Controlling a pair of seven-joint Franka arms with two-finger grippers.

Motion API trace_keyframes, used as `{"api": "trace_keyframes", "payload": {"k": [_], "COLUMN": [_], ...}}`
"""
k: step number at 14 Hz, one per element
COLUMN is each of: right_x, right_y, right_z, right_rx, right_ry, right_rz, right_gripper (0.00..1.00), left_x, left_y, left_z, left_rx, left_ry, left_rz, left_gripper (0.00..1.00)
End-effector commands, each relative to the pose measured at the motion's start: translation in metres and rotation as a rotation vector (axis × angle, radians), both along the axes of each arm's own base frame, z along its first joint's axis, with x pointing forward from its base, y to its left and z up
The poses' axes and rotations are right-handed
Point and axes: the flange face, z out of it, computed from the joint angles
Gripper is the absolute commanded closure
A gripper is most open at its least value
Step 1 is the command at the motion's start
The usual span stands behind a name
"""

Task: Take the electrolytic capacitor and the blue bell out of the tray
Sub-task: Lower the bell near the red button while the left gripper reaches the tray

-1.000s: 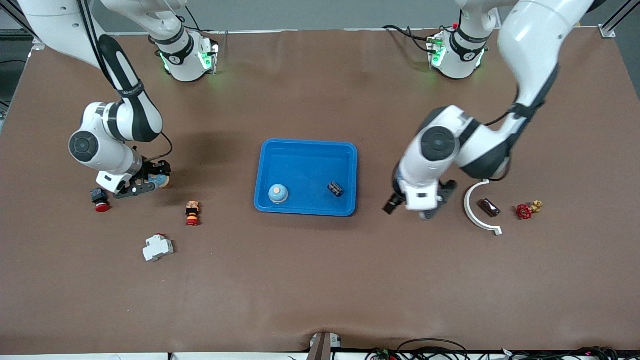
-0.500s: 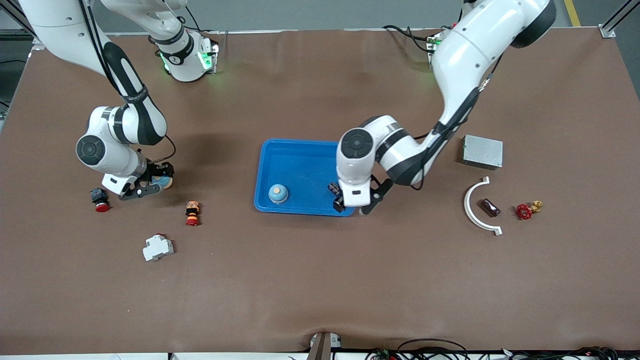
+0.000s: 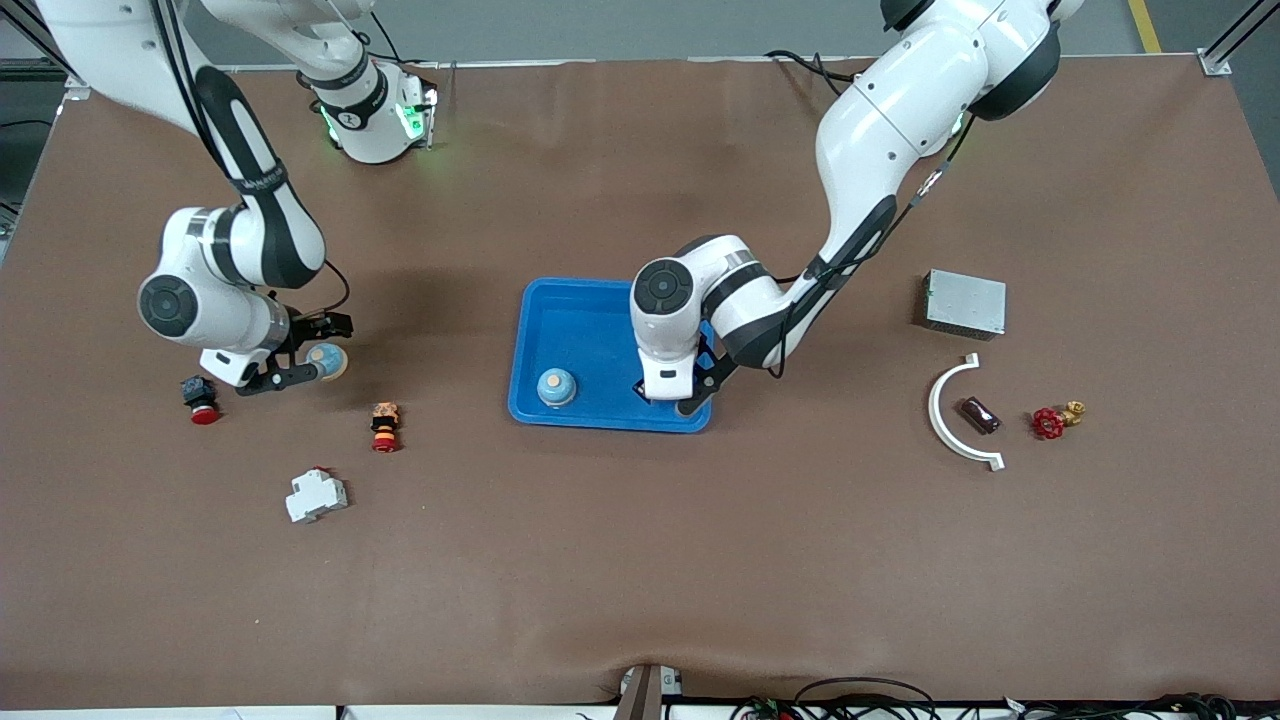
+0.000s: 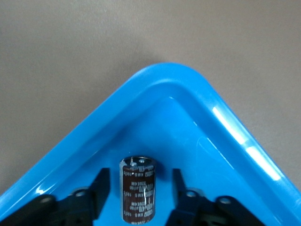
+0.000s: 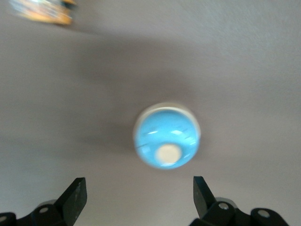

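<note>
A dark brown capacitor lies in the corner of the blue tray nearest the left arm's end and the front camera. My left gripper is down in that corner, open. Its fingers stand on either side of the capacitor with a gap on each side. A blue bell with a pale top sits on the table near the right arm's end. My right gripper hangs open just above it, holding nothing, and the bell lies past the fingertips. Another blue bell rests in the tray.
A red push-button, an orange-and-black part and a white breaker lie near the right arm's end. A grey metal box, a white curved piece, a brown part and a red valve lie toward the left arm's end.
The left arm swung from beside the white curved piece to the tray and lowered its narrowing fingers around the capacitor. The right gripper opened and let go of the bell on the table.
</note>
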Motion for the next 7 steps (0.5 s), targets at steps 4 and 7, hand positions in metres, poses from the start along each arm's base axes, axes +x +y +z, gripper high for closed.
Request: {"api": "trace_keyframes", "payload": {"k": [4,7], "right_x": [0.029,0.034], "right_y": [0.16,0.252], "right_z": [0.106,0.119], "right_rx": [-0.034,-0.06], "right_ry": [-0.037,-0.087], "right_rz": [-0.259,-0.365], "right_gripper": [0.0,0.0], "left_x": [0.003,0.018], "left_y": [0.003,0.022], "left_z": [0.024,0.078], "left_rx": [0.073,0.112], "left_ry": [-0.011,-0.037], "left_rz": [0.013,0.046], "left_gripper": [1.0,1.0]}}
